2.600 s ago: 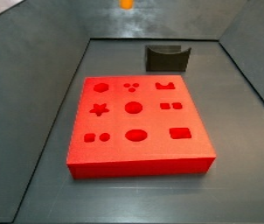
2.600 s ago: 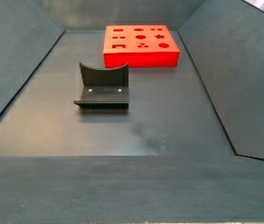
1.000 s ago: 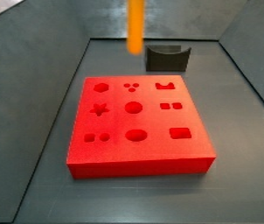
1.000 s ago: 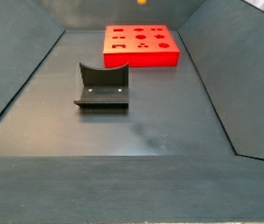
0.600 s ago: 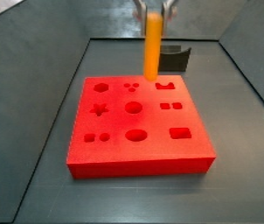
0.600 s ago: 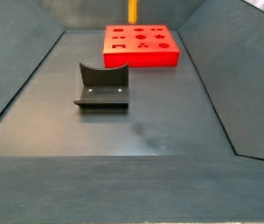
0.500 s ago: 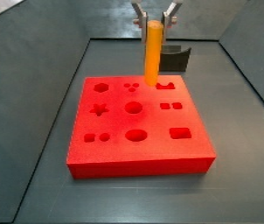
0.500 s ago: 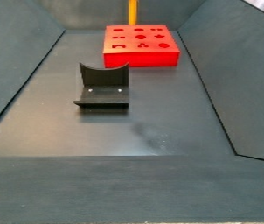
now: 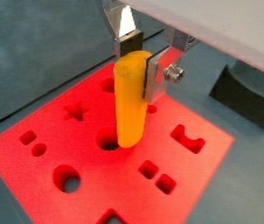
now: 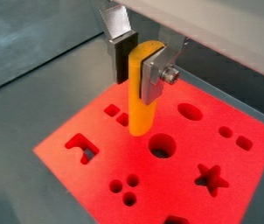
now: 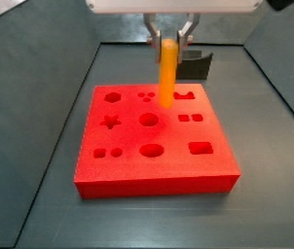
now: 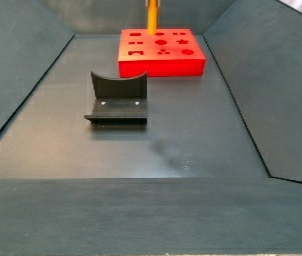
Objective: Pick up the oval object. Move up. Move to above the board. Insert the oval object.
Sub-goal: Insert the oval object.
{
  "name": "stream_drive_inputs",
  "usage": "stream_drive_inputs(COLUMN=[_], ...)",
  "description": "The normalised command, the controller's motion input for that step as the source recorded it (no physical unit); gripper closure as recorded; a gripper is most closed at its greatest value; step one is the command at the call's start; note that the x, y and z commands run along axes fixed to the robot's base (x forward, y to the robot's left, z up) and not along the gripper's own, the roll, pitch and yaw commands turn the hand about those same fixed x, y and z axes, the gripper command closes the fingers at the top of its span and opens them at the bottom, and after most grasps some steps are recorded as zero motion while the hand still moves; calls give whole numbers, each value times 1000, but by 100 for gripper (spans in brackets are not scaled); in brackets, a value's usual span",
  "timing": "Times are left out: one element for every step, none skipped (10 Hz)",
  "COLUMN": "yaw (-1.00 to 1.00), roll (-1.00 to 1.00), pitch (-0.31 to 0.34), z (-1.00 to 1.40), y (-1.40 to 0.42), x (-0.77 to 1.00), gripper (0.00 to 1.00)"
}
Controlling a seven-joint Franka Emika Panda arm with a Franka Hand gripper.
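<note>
My gripper (image 11: 172,41) is shut on the oval object (image 11: 166,78), a slim orange-yellow peg held upright. It hangs over the far half of the red board (image 11: 155,156), its lower end just above the top face. In both wrist views the peg (image 9: 132,101) (image 10: 142,92) sits between the silver fingers (image 9: 156,75) (image 10: 149,77), its lower end near a round hole (image 9: 110,140) (image 10: 162,146). In a side view only the peg's lower part (image 12: 151,16) shows above the board (image 12: 161,51); the gripper is out of that view.
The dark fixture (image 12: 116,98) stands on the grey floor in front of the board in one side view and behind it (image 11: 189,64) in the other. Sloping grey walls (image 11: 33,88) enclose the floor.
The gripper has come down into view with the peg. The peg has lowered and shifted slightly right toward the board's top.
</note>
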Motion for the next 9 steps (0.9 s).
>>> stream_drive_inputs(yaw=[0, 0, 0, 0, 0, 0, 0, 0, 0], roll=[23, 0, 63, 74, 7, 43, 101, 77, 6], pitch=[0, 0, -36, 0, 0, 0, -3, 0, 0], z=[-111, -54, -266, -163, 0, -23, -131, 0, 0], y=[-103, 0, -71, -43, 0, 0, 0, -3, 0], x=[-86, 0, -43, 0, 0, -20, -109, -31, 0], gripper=[100, 100, 100, 100, 100, 100, 100, 100, 100])
